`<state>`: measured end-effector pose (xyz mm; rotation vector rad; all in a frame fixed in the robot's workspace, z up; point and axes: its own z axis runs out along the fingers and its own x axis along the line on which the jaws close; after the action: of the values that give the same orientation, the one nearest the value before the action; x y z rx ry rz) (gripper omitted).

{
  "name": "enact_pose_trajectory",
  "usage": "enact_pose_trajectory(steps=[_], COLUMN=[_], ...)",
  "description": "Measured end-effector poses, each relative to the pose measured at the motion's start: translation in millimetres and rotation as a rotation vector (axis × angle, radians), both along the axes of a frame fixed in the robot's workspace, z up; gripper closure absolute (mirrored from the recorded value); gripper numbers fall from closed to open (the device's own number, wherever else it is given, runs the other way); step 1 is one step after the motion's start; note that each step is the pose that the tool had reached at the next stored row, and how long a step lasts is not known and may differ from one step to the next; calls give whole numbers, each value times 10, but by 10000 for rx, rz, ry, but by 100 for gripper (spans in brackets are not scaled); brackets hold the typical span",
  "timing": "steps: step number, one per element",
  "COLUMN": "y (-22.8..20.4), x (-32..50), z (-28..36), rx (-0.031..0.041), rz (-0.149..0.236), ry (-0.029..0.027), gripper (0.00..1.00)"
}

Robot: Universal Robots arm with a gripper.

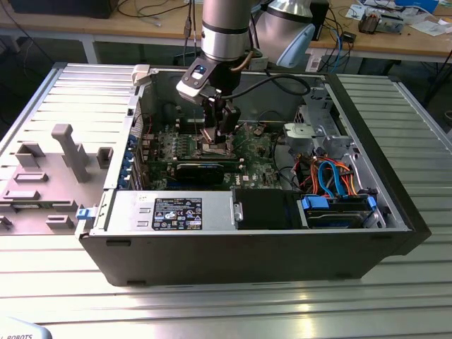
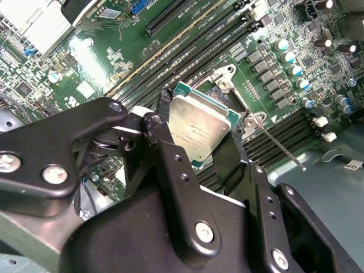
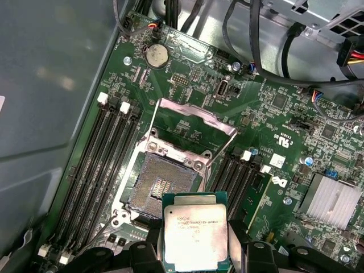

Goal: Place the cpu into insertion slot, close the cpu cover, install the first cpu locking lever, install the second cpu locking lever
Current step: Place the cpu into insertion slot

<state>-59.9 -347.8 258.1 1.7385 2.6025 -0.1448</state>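
You've got the gripper [image 1: 220,138] down inside the open computer case [image 1: 247,261] that sits on the counter [image 1: 212,311], over the middle of the motherboard [image 3: 273,131] and toward the case's far wall. The jaws are closed on the cpu [image 3: 195,236], pinching two opposite edges. I'd guess that's so the silver top faces up and the underside is free to meet the socket. In the first wrist view the chip hangs level above the board, at the near edge of the insertion slot [image 3: 162,185], partly overlapping it and not seated. The cpu cover [image 3: 196,115] is swung up on the slot's far side, leaving the dark recess bare, which makes sense for dropping the chip straight in. In the second wrist view a thin locking lever [image 2: 281,151] sticks out beside the socket, unlatched.
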Motion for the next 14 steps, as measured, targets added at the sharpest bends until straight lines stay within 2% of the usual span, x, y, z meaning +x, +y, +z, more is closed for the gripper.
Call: enact_pose_trajectory(steps=[14], y=[0], x=[0], z=[0], rx=[-25], rz=[-202], ry=[0], gripper=[45])
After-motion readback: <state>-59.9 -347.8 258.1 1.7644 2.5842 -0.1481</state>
